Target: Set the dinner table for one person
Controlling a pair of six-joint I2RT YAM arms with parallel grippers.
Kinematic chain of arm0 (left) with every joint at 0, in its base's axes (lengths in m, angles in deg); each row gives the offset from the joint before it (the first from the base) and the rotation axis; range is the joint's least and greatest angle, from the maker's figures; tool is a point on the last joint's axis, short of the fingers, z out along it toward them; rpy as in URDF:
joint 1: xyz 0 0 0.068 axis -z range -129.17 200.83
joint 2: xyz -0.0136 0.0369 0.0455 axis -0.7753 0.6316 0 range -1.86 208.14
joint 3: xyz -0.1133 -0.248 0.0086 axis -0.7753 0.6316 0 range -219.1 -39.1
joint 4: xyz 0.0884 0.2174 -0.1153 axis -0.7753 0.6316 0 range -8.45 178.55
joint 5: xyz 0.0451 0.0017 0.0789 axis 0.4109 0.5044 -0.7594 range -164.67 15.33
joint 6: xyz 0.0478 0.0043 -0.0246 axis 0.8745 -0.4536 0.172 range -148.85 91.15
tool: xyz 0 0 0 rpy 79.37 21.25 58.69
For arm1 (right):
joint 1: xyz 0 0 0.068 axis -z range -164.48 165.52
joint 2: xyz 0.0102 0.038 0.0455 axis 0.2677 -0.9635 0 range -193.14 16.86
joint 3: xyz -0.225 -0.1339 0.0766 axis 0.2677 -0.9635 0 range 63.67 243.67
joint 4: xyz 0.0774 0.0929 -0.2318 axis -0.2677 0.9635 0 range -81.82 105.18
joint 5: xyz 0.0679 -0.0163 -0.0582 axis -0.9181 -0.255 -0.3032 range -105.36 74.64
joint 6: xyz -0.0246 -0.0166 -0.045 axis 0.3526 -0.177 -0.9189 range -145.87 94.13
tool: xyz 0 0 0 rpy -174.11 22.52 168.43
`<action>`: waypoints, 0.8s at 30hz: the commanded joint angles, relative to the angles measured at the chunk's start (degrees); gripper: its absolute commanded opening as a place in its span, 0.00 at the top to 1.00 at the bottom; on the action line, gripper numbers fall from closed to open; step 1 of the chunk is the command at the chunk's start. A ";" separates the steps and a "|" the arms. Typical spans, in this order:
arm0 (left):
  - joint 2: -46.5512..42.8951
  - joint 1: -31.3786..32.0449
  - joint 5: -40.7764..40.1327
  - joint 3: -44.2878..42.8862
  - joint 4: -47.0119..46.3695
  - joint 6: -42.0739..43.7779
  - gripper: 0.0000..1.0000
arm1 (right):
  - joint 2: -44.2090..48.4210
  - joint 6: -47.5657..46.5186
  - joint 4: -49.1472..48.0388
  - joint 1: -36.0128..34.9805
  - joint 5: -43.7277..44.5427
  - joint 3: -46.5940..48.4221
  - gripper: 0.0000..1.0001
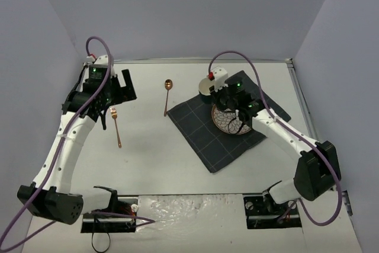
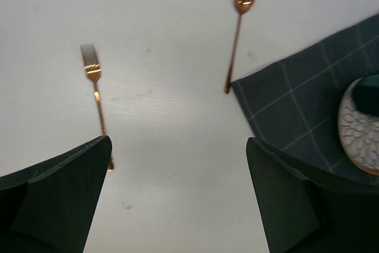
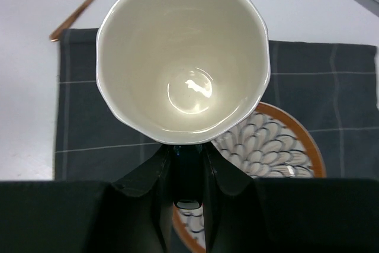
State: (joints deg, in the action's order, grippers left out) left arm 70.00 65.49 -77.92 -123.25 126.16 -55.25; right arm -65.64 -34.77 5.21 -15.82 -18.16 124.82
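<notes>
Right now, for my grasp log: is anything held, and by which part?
The right gripper holds the cup, fingers shut on a dark part of its near outer side, perhaps a handle. The left gripper is open, empty.

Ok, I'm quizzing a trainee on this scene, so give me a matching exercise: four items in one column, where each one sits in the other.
1 fork
2 spoon
3 plate
4 cup

A on the grey cloth
B gripped by the right end effector
C alone on the bare dinner table, left side
D handle tip at the grey cloth's corner

Pairs: 1-C, 2-D, 3-A, 4-B
</notes>
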 commanded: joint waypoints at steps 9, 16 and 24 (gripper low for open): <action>-9.08 -6.30 9.82 19.70 -17.10 9.68 0.03 | -8.33 -12.13 -9.44 30.25 -23.14 12.62 1.00; -9.55 -7.19 8.53 22.53 -18.60 12.34 0.03 | -19.62 -17.73 -9.25 35.90 -29.88 22.77 1.00; -10.28 -7.20 3.73 25.14 -18.87 14.76 0.03 | -29.53 -21.43 -9.32 36.36 -33.13 31.12 1.00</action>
State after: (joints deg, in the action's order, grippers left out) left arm 61.07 58.69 -70.81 -97.76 111.01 -42.77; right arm -95.19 -52.61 3.70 20.74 -45.59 149.59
